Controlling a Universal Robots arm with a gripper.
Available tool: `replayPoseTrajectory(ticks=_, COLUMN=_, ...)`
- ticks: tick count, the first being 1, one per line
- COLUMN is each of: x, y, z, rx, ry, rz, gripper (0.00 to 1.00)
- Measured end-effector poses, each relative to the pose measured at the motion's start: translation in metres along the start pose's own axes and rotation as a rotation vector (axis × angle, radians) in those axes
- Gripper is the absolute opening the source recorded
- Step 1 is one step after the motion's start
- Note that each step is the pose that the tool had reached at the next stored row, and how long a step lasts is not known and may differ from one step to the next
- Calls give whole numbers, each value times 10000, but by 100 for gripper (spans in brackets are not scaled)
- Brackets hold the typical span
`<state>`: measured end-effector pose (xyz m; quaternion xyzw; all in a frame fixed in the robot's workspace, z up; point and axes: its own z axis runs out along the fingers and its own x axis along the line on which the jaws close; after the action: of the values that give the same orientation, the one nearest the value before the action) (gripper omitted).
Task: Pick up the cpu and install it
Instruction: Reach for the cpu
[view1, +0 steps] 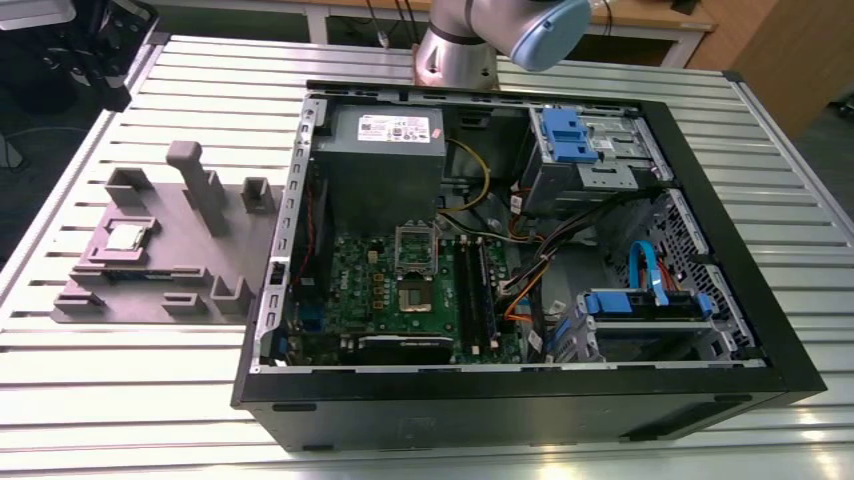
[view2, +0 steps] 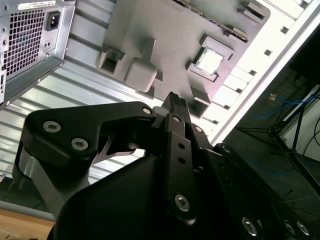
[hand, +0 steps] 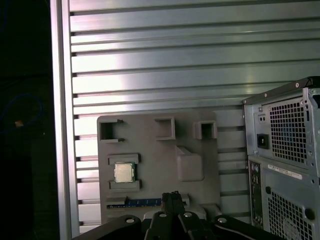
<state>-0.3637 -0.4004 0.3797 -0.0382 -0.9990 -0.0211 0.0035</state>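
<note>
- You see your arm (view1: 458, 50) as a silver-grey tube with a pale blue joint cap (view1: 549, 30).
- Your gripper (view2: 175, 102) is matte black and angular, studded with round silver screws (view2: 52, 126).

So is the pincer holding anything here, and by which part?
Nothing is held. The pincer is shut and empty; the cpu lies on the tray, apart from it.
</note>
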Motion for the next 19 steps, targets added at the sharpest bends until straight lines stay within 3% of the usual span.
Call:
replayPoseTrajectory(ticks=17, x=37, y=-3, z=0, rx=0, ry=0, rz=-1, gripper=10)
replayPoseTrajectory(ticks=19, x=70, y=-6, z=1, rx=0, ry=0, rz=-1, gripper=10)
